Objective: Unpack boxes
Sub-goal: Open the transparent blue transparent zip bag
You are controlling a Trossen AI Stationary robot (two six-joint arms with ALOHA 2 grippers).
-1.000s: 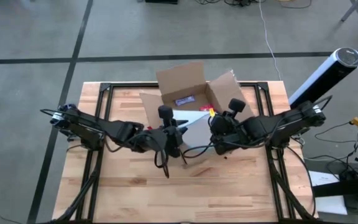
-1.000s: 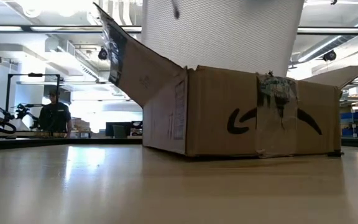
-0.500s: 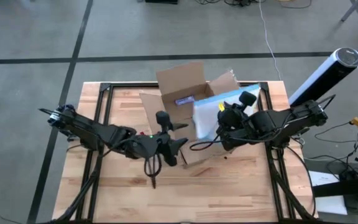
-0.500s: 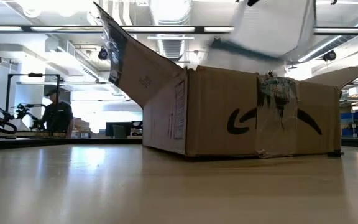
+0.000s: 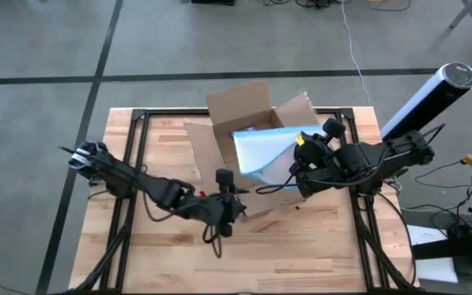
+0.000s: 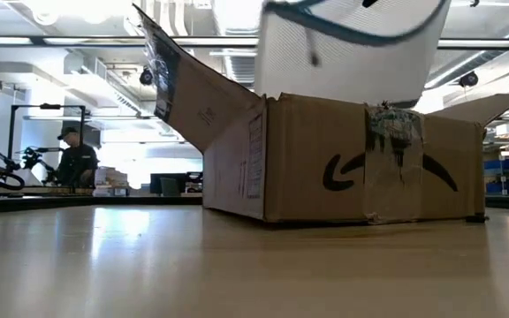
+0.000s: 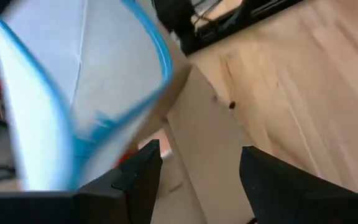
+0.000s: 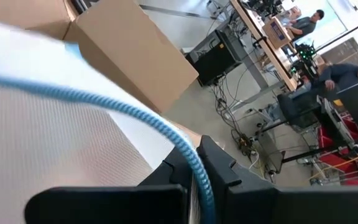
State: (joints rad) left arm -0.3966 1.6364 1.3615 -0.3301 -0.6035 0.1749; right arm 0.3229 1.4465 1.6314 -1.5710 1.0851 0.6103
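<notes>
Left gripper (image 5: 234, 203): jaws spread, empty, high over the desk (image 5: 170, 254) beside the box's near flap.
Box (image 5: 240, 111): open, mid-desk; light, stiff cardboard, best held by a flap.
Pouch (image 5: 265, 150): limp, slippery; hangs above the box.
Right gripper (image 5: 295, 164): jaws clenched on the pouch's blue edge.

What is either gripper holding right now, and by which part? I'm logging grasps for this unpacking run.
The right gripper is shut on the blue-edged pouch, pinching its blue edge above the box. The left gripper is open and holds nothing.
</notes>
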